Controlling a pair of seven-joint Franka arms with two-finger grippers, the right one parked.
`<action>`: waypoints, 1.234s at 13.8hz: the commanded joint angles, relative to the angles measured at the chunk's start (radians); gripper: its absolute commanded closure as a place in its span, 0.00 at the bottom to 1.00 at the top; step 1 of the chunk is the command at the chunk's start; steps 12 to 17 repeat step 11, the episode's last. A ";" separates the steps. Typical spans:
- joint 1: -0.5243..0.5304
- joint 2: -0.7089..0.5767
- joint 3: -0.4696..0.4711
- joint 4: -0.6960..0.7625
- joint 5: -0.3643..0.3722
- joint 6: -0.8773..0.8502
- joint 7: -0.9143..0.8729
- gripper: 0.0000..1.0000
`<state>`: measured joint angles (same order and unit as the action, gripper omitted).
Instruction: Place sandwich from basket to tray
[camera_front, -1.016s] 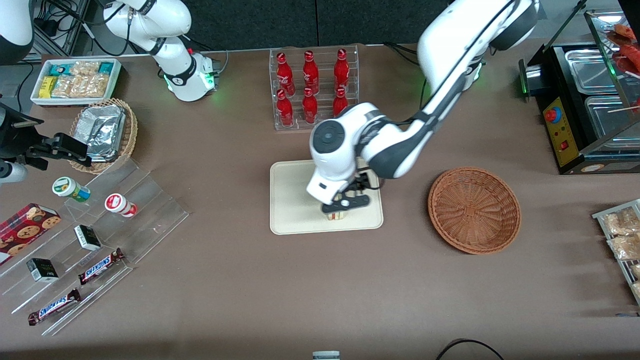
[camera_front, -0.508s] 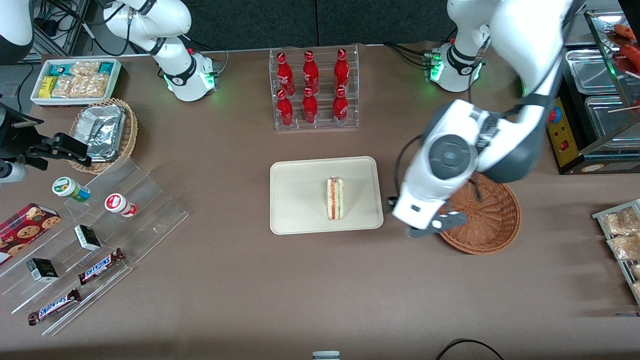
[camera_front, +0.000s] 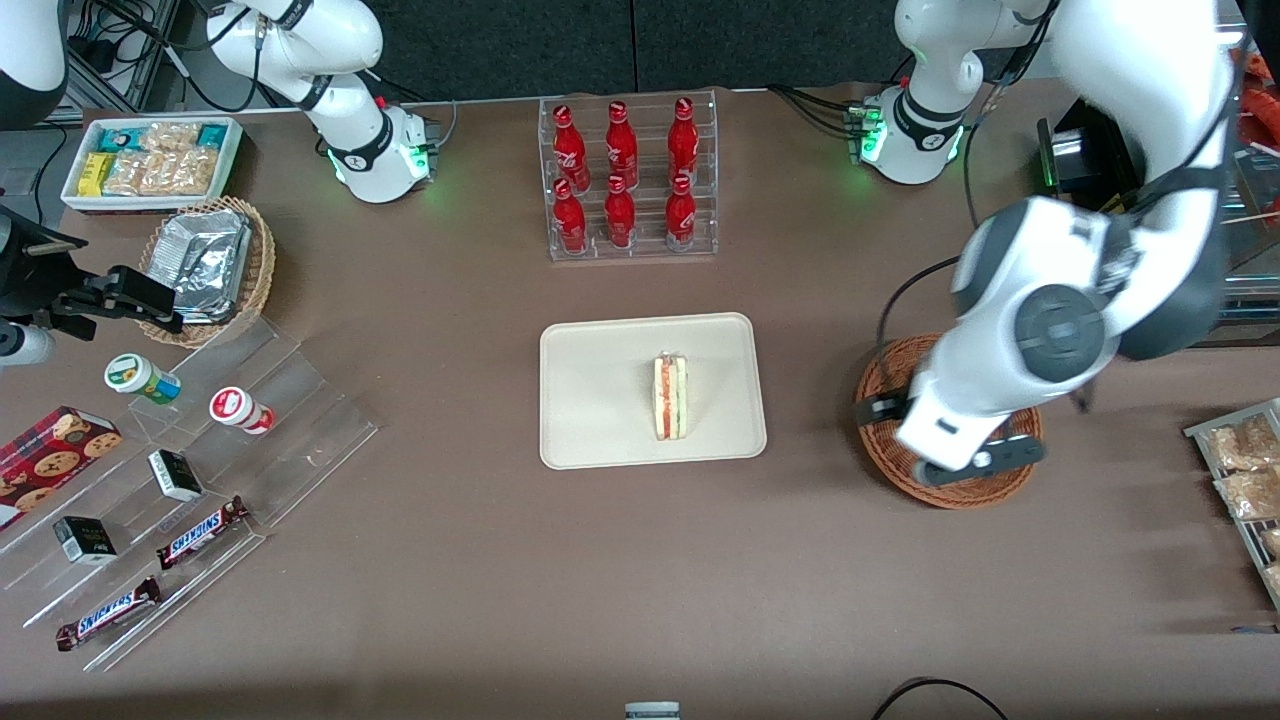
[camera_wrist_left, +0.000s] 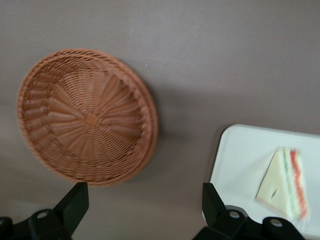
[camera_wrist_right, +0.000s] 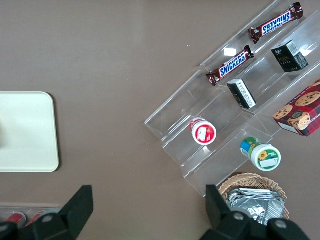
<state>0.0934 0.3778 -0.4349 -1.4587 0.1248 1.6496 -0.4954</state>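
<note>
The sandwich (camera_front: 670, 397) lies on its side on the cream tray (camera_front: 600, 400), filling layers showing, and nothing touches it. The round reddish-brown basket (camera_front: 875, 400) stands beside the tray, toward the working arm's end of the table, and holds nothing that I can see. My gripper (camera_front: 975, 462) hangs above the basket, well clear of the tray. The wrist view shows the gripper (camera_wrist_left: 144, 200) open, with nothing held between its black fingers (camera_wrist_left: 75, 200). That view also takes in the basket (camera_wrist_left: 87, 115), the tray (camera_wrist_left: 240, 155) and the sandwich (camera_wrist_left: 285, 182).
A clear rack of red bottles (camera_front: 628, 175) stands farther from the camera than the tray. A stepped acrylic shelf with snacks (camera_front: 200, 450), a pale foil-packet basket (camera_front: 205, 265) and a white bin (camera_front: 150, 160) lie toward the parked arm's end. A food warmer (camera_front: 1170, 200) stands near the working arm.
One second ago my gripper was above the sandwich at the tray. It has risen and swung sideways to above the basket. The sandwich stays on the tray.
</note>
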 joint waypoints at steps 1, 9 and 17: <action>-0.039 -0.209 0.169 -0.158 -0.109 -0.043 0.217 0.00; -0.063 -0.388 0.266 -0.137 -0.103 -0.267 0.422 0.00; -0.061 -0.401 0.266 -0.123 -0.103 -0.295 0.423 0.00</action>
